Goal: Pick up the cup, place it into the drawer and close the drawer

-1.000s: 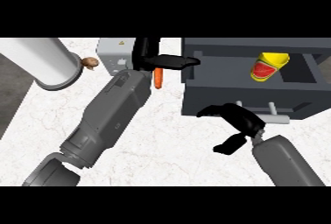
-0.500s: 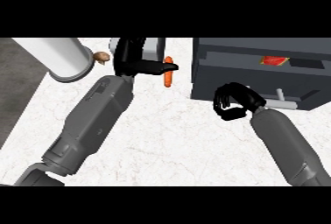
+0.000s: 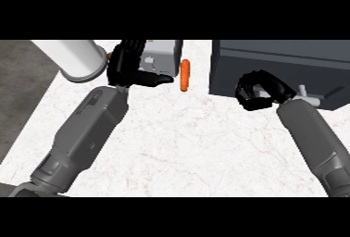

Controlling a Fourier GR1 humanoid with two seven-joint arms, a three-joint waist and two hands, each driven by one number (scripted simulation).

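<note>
Head view. The tabletop (image 3: 184, 139) is white marble with faint veining; a dark grey floor strip runs along its left edge.

The drawer unit (image 3: 287, 65), a dark grey box, stands at the upper right of the tabletop. Its front face reads as flush and no opening into the interior is visible. A small pale handle (image 3: 308, 98) projects from its lower front face.

The cup is not visible anywhere in this view; its position cannot be told from this frame.

The right hand (image 3: 259, 90) sits against the lower front of the drawer unit, just left of the handle. Its fingers are curled inward into a closed shape, and no object shows within them. The grey forearm runs down to the lower right edge.

The left hand (image 3: 133, 65) is at upper centre, fingers straight and relaxed, lying over the near side of a light grey box-shaped object (image 3: 160, 55). It overlaps the box, but actual contact cannot be confirmed.

An orange carrot (image 3: 184, 75) lies on the tabletop just right of the light grey box, between it and the drawer unit, aligned roughly upright in the frame.

A white cylinder (image 3: 75, 60) lies at the upper left, tilted, beside the left hand.
</note>
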